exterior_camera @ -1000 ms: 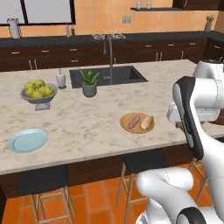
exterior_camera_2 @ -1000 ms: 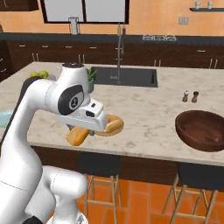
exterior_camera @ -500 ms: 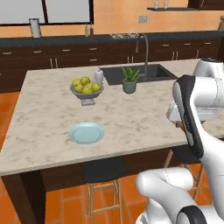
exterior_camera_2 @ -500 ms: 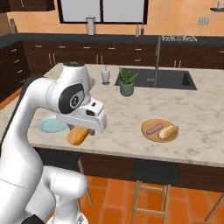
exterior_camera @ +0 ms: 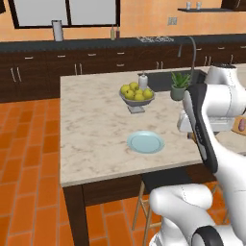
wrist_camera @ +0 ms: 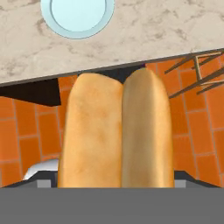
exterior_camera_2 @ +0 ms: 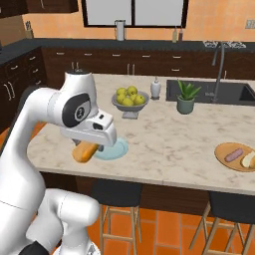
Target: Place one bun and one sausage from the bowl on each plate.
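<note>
Jaws [exterior_camera_2: 85, 149]: spread wide and closed around the bun [wrist_camera: 116, 131], which sticks out past the hand. In the hand view the bun hangs over the floor [wrist_camera: 26, 127], just outside the near edge of the surface [wrist_camera: 144, 35].
Risk, dropping early: letting go here would probably send the bun to the floor, since it has not crossed the near edge.
Risk, grip: the bun looks soft and split lengthwise, so a squeeze across it may dent it or let it slide out on a quick swing.
Pale blue plate [exterior_camera: 145, 142]: flat and bare, close to the near edge, toward the surface's left end. This is the likely target. It is small, so a bun set down off-centre could hang over the rim or roll onto the surface.
Risk, near edge: coming in low could catch the bun on the edge. A stool [exterior_camera_2: 116, 191] stands below.
Fruit bowl [exterior_camera_2: 129, 99]: a grey footed bowl of apples, behind the plate. Overshooting could knock it.
Plant pot [exterior_camera_2: 186, 97]: farther back beside the sink [exterior_camera_2: 219, 92], well apart from the plate.
Tan plate [exterior_camera_2: 235, 156]: toward the right end, carrying a sausage [exterior_camera_2: 232, 155] and another bun [exterior_camera_2: 248, 159]. It looks finished.
Remaining: the blue plate lacks both items. I cannot tell where the big wooden bowl is.
</note>
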Available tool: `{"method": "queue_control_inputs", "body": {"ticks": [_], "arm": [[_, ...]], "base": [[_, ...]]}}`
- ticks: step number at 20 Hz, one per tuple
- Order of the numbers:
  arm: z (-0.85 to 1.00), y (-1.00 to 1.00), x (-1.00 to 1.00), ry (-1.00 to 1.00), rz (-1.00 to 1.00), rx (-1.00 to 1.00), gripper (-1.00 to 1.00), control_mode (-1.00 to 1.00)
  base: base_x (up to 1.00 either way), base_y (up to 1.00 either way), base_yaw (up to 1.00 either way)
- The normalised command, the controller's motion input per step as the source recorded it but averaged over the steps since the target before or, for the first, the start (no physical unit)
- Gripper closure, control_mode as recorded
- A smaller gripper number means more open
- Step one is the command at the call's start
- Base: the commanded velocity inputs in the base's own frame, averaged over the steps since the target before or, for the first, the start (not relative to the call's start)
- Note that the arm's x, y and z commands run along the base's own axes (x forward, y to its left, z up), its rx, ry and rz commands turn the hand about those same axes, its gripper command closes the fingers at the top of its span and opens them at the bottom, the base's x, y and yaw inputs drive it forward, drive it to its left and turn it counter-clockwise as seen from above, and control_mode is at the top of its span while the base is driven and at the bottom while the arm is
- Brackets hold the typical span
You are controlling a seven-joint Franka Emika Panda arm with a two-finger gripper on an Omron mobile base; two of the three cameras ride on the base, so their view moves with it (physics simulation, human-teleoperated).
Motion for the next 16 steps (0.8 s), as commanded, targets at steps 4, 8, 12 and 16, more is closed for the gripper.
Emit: {"method": "queue_control_inputs", "body": {"ticks": [4,8,12,16], "arm": [[-0.11,0.55,0.98,0.0,0.0,0.0,1.0,-1.0],[-0.48,0.43,1.0,0.02,0.0,0.0,1.0,-1.0],[-0.87,0.39,1.0,0.0,0.0,0.0,1.0,-1.0],[-0.77,0.29,1.0,-0.02,-0.01,0.0,1.0,-1.0]], "base": [[0.0,0.0,0.0],[0.0,0.0,0.0],[0.0,0.0,0.0],[0.0,0.0,0.0]]}}
